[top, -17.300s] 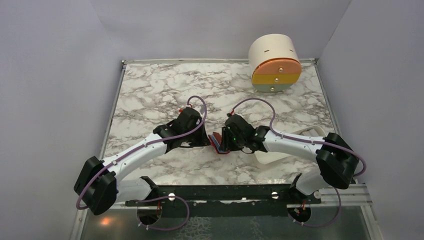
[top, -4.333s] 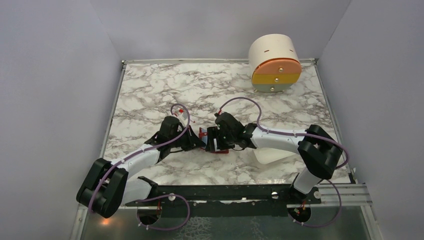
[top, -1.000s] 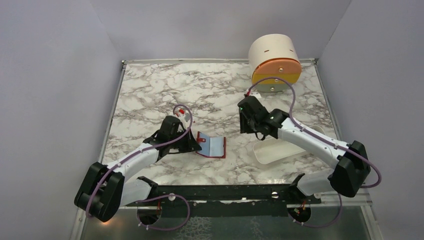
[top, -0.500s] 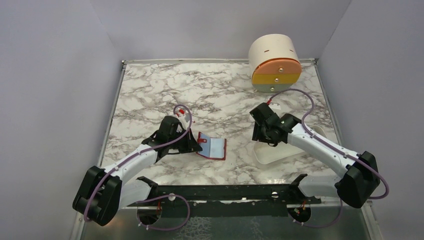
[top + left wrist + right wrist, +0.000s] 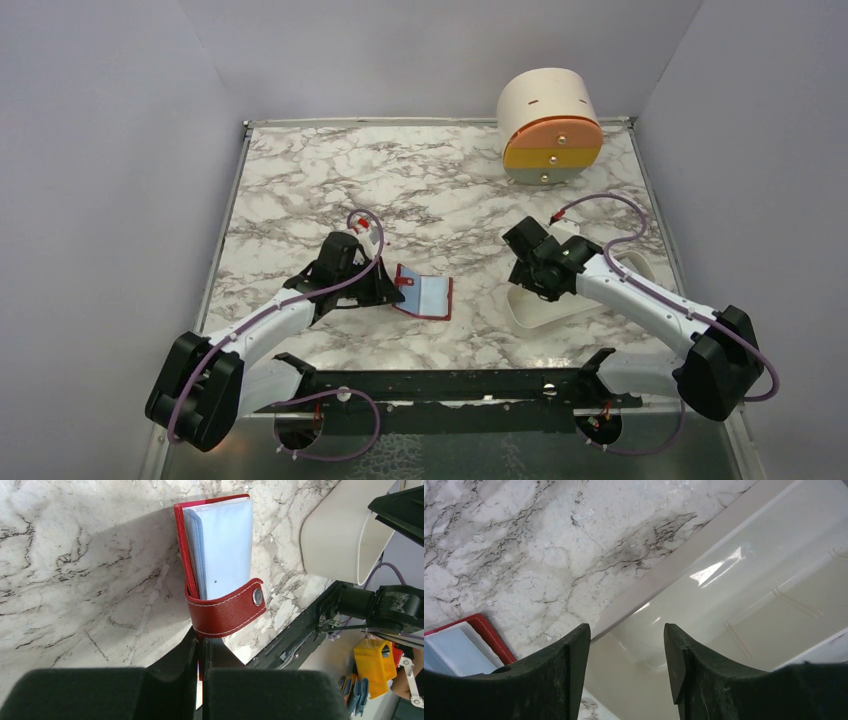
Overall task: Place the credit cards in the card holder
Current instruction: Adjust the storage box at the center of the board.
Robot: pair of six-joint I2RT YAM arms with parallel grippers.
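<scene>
Lighting's bright and pretty even from overhead, all three views sharp enough, just a glare streak on the white tray (image 5: pixel 749 605) and a soft grey shadow on the marble table (image 5: pixel 75 545) beside the wallet (image 5: pixel 220 565).

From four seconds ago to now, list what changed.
The right gripper left the holder, swung right and now hangs open over the tray edge. The holder, then held between both grippers, now lies open on the table. The left gripper stays shut on it. The drawer unit is unmoved.
</scene>
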